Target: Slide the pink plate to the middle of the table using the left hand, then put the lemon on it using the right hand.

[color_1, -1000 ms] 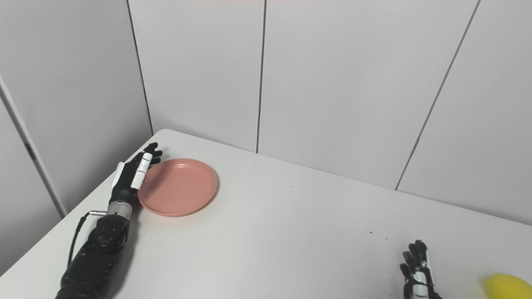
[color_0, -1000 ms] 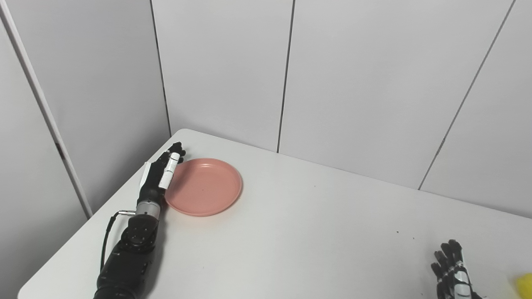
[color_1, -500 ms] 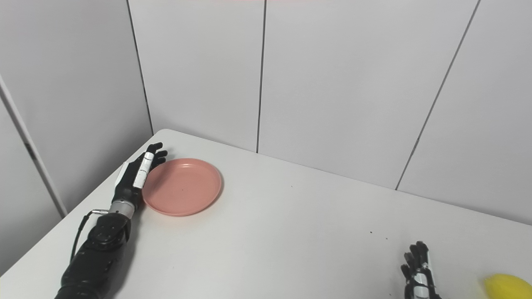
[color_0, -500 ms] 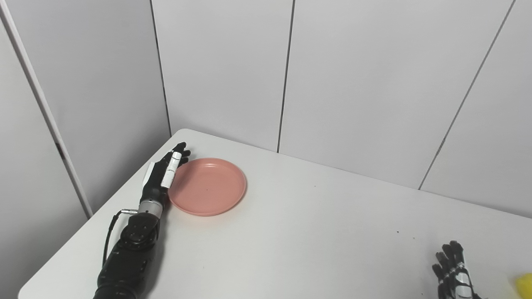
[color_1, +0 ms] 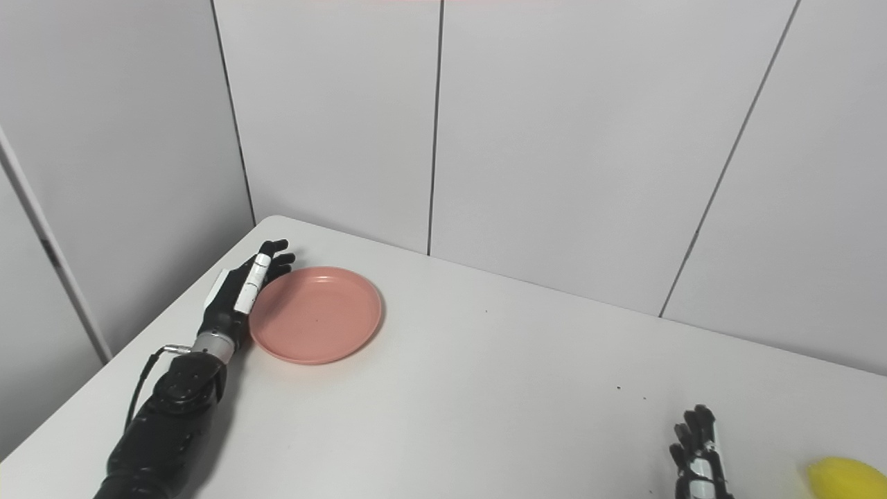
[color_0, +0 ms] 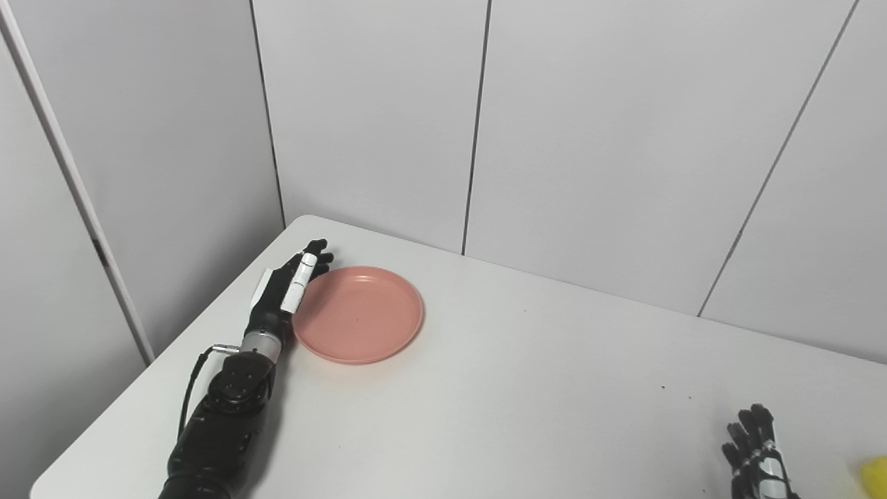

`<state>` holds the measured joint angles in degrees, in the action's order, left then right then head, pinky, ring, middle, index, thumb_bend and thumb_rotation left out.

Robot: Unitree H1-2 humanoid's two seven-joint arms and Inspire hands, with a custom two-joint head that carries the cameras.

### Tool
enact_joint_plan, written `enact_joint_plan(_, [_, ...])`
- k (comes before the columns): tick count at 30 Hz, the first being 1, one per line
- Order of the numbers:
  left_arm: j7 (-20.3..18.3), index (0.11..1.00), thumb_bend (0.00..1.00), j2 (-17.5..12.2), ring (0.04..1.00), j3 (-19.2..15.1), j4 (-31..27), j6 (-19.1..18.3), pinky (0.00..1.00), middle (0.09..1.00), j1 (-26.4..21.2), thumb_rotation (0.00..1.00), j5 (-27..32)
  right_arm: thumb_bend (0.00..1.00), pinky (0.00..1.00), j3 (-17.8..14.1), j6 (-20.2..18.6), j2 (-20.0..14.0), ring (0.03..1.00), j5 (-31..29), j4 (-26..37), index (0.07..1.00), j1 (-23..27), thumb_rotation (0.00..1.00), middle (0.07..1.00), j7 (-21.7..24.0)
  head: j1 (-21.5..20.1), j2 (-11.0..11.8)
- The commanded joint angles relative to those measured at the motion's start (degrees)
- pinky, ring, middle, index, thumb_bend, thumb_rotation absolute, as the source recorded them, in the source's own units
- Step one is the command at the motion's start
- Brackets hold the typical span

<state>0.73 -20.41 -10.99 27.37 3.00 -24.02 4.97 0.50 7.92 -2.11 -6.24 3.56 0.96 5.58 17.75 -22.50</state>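
plate (color_0: 358, 315) slid right since earlier | left hand (color_0: 287, 294) flat, fingers extended, edge on rim, gripping nothing | right hand (color_1: 698, 457) idle, empty, fingers apart | risk: hand rides over rim, plate stalls short of table (color_0: 527, 416) middle

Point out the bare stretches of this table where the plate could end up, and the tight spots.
Widest bare patch: the table middle, bordered by the pink plate on the left and the right hand at the near right. The far strip along the wall is bare too. Tight spots: the left corner, where the left hand flanks the plate, and the near right beside the lemon.
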Motion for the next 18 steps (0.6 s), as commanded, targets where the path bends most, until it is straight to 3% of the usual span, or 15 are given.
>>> enact_joint_plan(1, [0.20, 0.836, 0.82, 0.16, 0.866, 0.26, -2.34, -0.78, 0.91, 0.844, -2.17, 1.00, -0.53, 0.59, 1.00, -0.21, 0.89, 0.43, 0.990, -0.76, 0.11, 0.999, -0.95, 1.00, 0.992, 0.00, -0.08, -0.08])
enact_joint_plan(9, [-0.87, 0.836, 0.83, 1.07, 0.862, 0.55, -2.14, -0.07, 0.89, 0.845, -2.55, 1.00, 0.21, 0.62, 1.00, -0.20, 0.86, 0.62, 0.989, -1.31, 0.16, 0.999, -0.95, 1.00, 0.989, 0.03, -0.07, -0.10])
enact_joint_plan(13, [-1.94, 0.855, 0.76, 1.33, 0.873, 0.90, -2.23, 0.44, 0.91, 0.858, -2.60, 1.00, 0.79, 0.62, 1.00, -0.23, 1.04, 0.56, 0.992, -1.47, -0.07, 0.997, -0.93, 1.00, 0.989, 0.13, -0.07, -0.10])
enact_joint_plan(18, [-3.14, 0.866, 0.76, 1.92, 0.880, 1.00, -2.58, 0.32, 0.90, 0.869, -2.81, 1.00, 1.96, 0.62, 1.00, -0.18, 0.56, 0.63, 0.991, -1.31, 0.25, 0.997, -0.92, 1.00, 0.989, -0.05, -0.41, -0.23])
